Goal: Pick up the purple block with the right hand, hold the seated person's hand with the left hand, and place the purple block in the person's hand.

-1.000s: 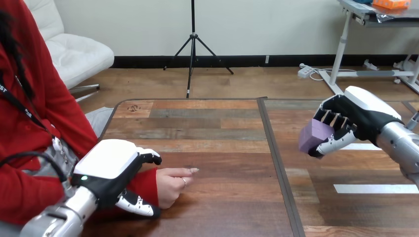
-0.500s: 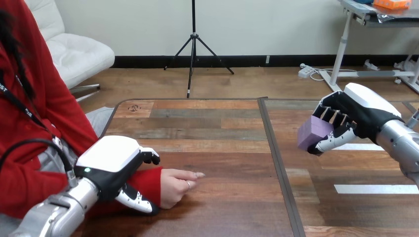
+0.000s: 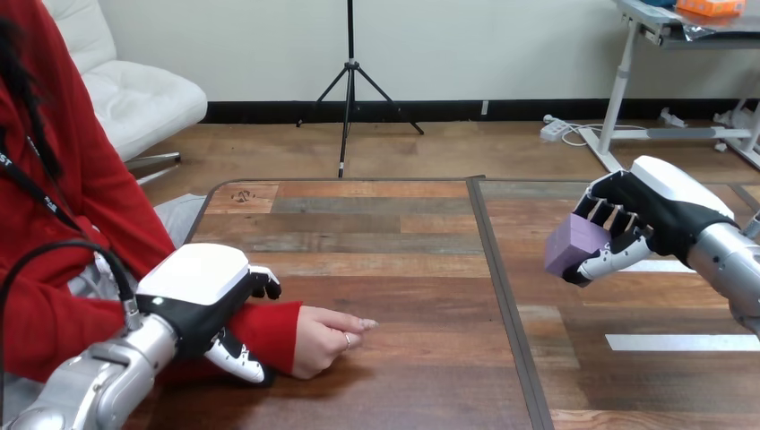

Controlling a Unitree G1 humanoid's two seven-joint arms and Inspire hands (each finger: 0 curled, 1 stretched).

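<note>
Head view: the right hand (image 3: 659, 210) grips the purple block (image 3: 574, 244), up over the counter's (image 3: 394, 260) right side.
The left hand (image 3: 197, 300) wraps its fingers (image 3: 263, 285) round the person's wrist (image 3: 269, 328); the person's hand (image 3: 324, 339) lies curled, so the block could roll off it.

The right robot hand (image 3: 652, 213) grips the purple block (image 3: 570, 247).

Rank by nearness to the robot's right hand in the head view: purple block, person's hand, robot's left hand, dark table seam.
1. purple block: held in the right hand, at the view's right.
2. dark table seam: mid-table.
3. person's hand: left of the seam.
4. left hand: farthest left, curled round the person's wrist.
</note>
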